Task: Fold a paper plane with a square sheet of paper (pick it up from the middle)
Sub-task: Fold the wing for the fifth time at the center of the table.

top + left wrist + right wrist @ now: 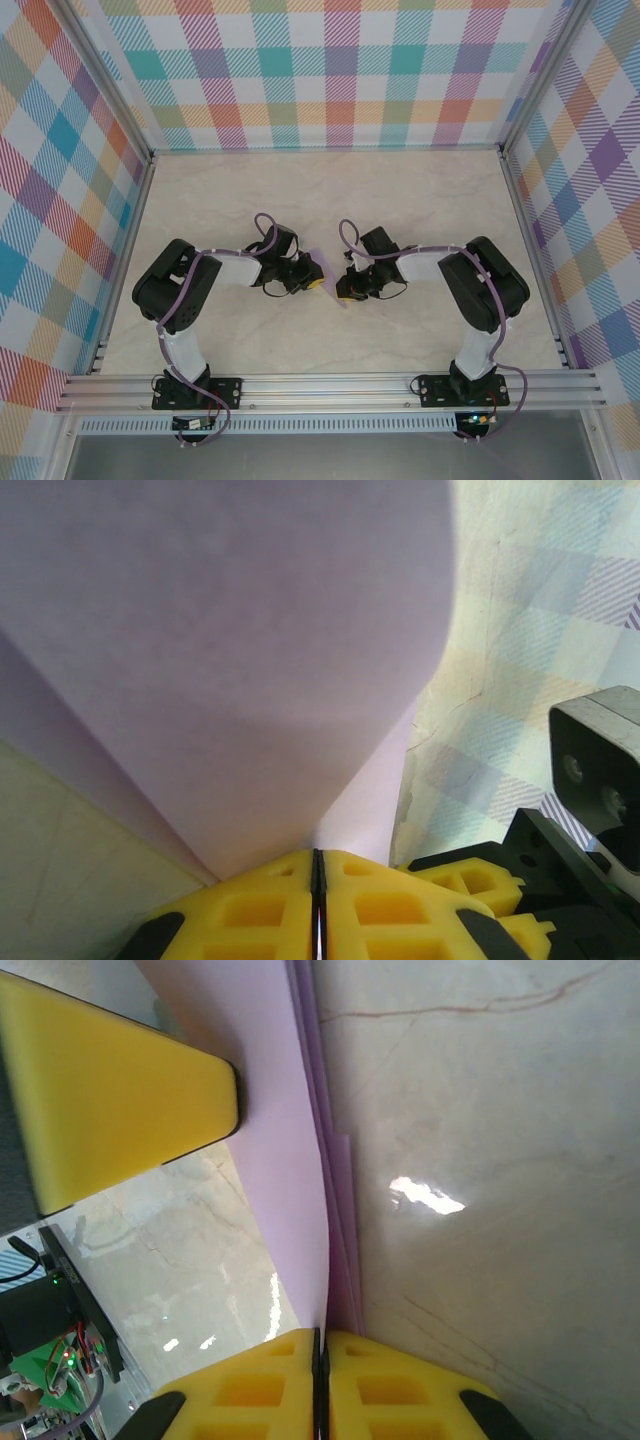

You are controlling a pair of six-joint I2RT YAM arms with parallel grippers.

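A pale lavender sheet of paper (320, 264), folded into several layers, hangs between both grippers above the middle of the table. My left gripper (315, 284) is shut on one edge of it; in the left wrist view the paper (220, 660) spreads upward from the pressed-together yellow jaws (320, 858). My right gripper (345, 291) is shut on the opposite side, and in the right wrist view the layered paper (285, 1150) runs straight up from its jaws (322, 1335). Most of the paper's outline is hidden, so I cannot tell whether it has the shape of a paper plane.
The marble-look table (330, 190) is walled by checked panels (330, 70) at the back and both sides. An aluminium rail (330, 385) runs along the near edge by the arm bases. The left gripper's yellow finger (110, 1100) sits close beside the paper.
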